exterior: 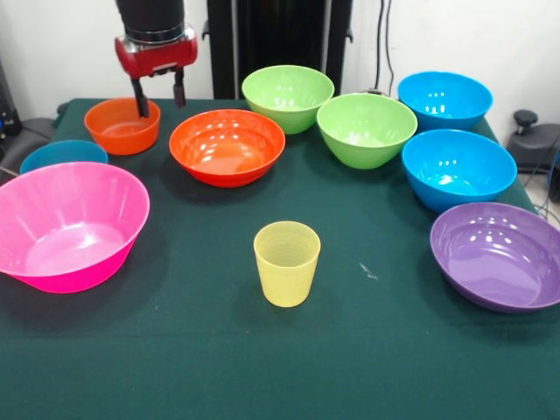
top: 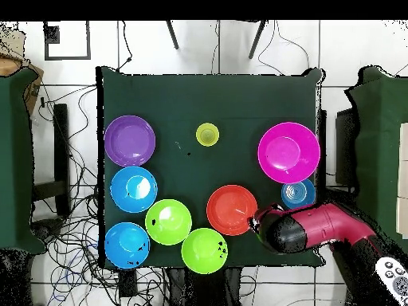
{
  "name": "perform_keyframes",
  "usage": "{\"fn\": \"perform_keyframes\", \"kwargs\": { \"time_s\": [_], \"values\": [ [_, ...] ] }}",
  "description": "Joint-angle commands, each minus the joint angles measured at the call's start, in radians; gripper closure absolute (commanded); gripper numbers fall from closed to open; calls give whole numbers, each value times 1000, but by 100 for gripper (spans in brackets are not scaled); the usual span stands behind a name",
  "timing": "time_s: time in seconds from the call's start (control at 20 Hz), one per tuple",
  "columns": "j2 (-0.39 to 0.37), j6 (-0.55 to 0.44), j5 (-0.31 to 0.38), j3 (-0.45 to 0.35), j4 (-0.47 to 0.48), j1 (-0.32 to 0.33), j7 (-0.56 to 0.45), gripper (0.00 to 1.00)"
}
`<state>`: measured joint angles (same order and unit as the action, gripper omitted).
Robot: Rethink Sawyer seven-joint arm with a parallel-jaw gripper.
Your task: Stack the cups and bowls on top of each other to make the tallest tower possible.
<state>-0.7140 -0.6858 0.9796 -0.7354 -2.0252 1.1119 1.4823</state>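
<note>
In the front view the arm (exterior: pixel 151 22) is cut off by the top edge, and one finger of the gripper (exterior: pixel 159 96) dips in front of the small orange bowl (exterior: pixel 122 125) at upper left, covering part of its rim. The small blue bowl (exterior: pixel 63 155) at left is half hidden behind the pink bowl (exterior: pixel 68 225), whose left side runs past the frame edge, and the purple bowl (exterior: pixel 500 255) is clipped at the right edge. In the overhead view the arm (top: pixel 315 227) covers the small orange bowl entirely, the gripper too.
</note>
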Motion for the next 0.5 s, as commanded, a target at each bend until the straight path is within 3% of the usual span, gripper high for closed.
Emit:
{"fn": "perform_keyframes", "kwargs": {
  "time_s": [0.05,0.5],
  "values": [
    [23,91,142,64,28,-69,-8,0],
    [39,135,175,136,39,-97,85,0]
  ]
}}
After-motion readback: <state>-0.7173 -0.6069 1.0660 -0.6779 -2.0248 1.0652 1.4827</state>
